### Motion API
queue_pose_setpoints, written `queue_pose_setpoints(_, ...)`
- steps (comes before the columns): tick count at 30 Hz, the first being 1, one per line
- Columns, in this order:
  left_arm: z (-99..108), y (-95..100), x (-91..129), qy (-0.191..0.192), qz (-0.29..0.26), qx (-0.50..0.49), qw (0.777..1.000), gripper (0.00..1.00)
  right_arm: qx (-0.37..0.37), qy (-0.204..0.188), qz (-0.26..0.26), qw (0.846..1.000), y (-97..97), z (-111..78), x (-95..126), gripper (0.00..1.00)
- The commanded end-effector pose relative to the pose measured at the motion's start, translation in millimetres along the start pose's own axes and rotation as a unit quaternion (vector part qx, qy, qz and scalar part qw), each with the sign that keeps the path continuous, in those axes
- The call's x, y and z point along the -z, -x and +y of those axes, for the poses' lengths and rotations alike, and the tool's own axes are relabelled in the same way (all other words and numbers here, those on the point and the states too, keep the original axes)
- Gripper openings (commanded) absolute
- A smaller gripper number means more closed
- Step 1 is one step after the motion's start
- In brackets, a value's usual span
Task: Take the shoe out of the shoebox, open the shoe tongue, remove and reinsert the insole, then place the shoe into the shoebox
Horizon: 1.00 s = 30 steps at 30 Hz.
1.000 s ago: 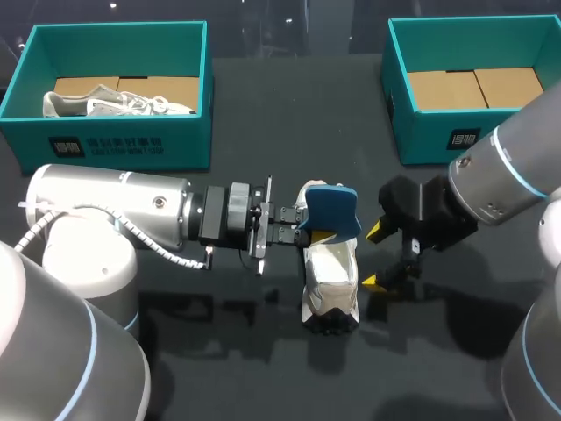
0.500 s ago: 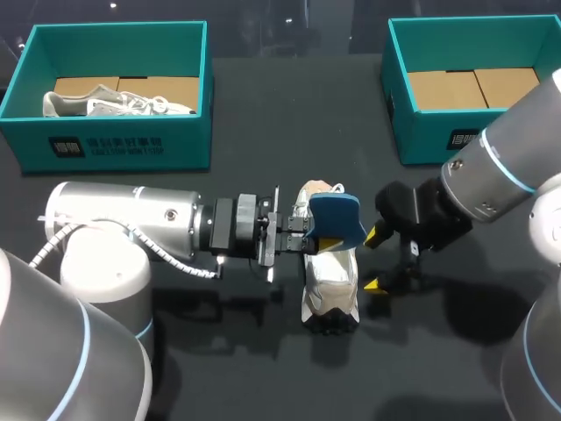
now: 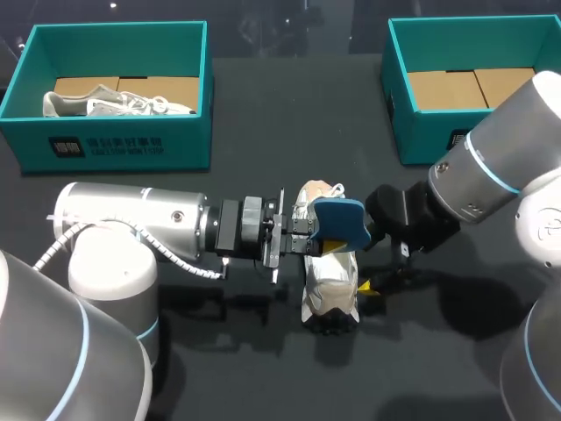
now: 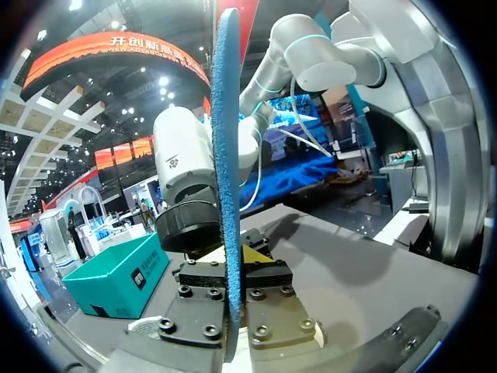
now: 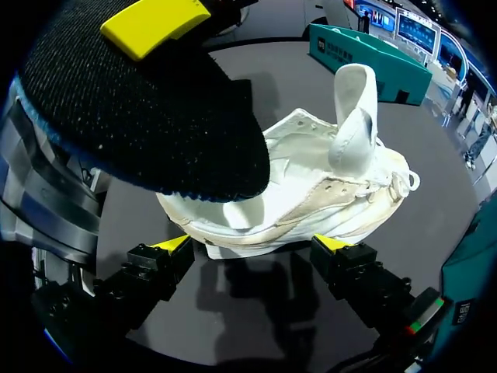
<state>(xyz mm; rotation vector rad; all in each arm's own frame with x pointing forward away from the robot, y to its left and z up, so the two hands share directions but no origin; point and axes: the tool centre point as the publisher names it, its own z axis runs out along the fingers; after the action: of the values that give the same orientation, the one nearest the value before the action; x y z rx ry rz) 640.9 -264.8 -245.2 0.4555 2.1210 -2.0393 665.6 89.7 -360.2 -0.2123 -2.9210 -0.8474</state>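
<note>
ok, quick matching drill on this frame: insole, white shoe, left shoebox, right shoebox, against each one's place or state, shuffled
Things:
1. insole
2. white shoe
3. left shoebox
4. right shoebox

Place or state:
A. lies on the table, tongue upright
B. holds a grey shoe
C. shows only its cardboard floor
D. clamped in the left gripper, above the shoe

Pairs: 1-D, 2-A, 3-B, 4-C
</note>
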Motion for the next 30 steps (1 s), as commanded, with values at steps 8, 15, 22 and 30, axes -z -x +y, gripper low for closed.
queue_pose_setpoints(8, 7, -8.1, 3, -0.017, 0.000, -0.010, 1.000, 0.00, 0.002, -0.002, 0.001, 1.000, -3.1, 0.4, -8, 1.00)
queue_pose_setpoints(15, 8, -12.6, 6, -0.021, 0.002, -0.014, 1.000, 0.00, 0.003, -0.003, 0.002, 1.000, -5.4, 0.5, -10, 1.00)
queue_pose_setpoints(22, 7, -19.5, 6, -0.030, 0.008, -0.026, 0.999, 0.00, 0.002, 0.000, 0.002, 1.000, -7.4, -0.4, -11, 1.00)
queue_pose_setpoints(30, 13, -20.9, 5, -0.036, 0.008, -0.031, 0.999, 0.00, 0.002, 0.000, 0.002, 1.000, -7.4, -0.4, -11, 1.00)
